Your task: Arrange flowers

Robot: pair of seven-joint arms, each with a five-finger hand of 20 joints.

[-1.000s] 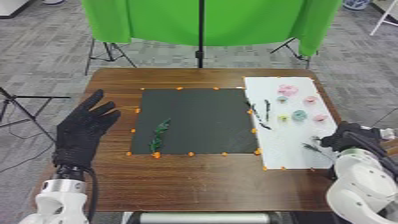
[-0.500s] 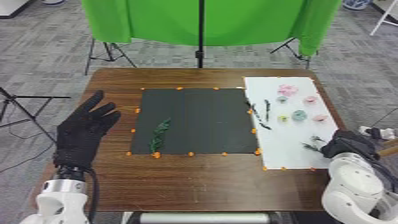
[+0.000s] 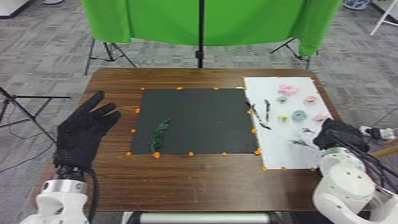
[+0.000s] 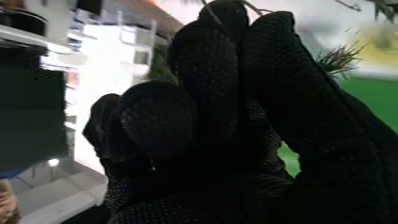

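Note:
My right hand (image 3: 336,134) is at the right edge of the white sheet (image 3: 280,155), curled round a green sprig (image 3: 300,143) whose leafy ends stick out leftward over the sheet. In the right wrist view, the hand (image 4: 209,100) has its thumb and fingers closed together, with thin stems at their tips and a spiky green sprig (image 4: 342,57) beside them. Pink flowers (image 3: 288,90), a blue-green flower (image 3: 298,115), a yellow flower (image 3: 283,118) and dark stems (image 3: 266,107) lie on the white sheet. One leafy green stem (image 3: 160,135) lies on the black sheet (image 3: 200,120). My left hand (image 3: 84,127) is open left of it.
Orange markers (image 3: 191,154) line the sheets on the brown table (image 3: 204,185). Behind the table hang a green cloth (image 3: 213,22) and a black stand pole (image 3: 201,50).
My right hand has moved left onto the white sheet's edge, and the leafy sprig ends beside it have shifted left and slightly farther from the robot. The left hand has stayed put.

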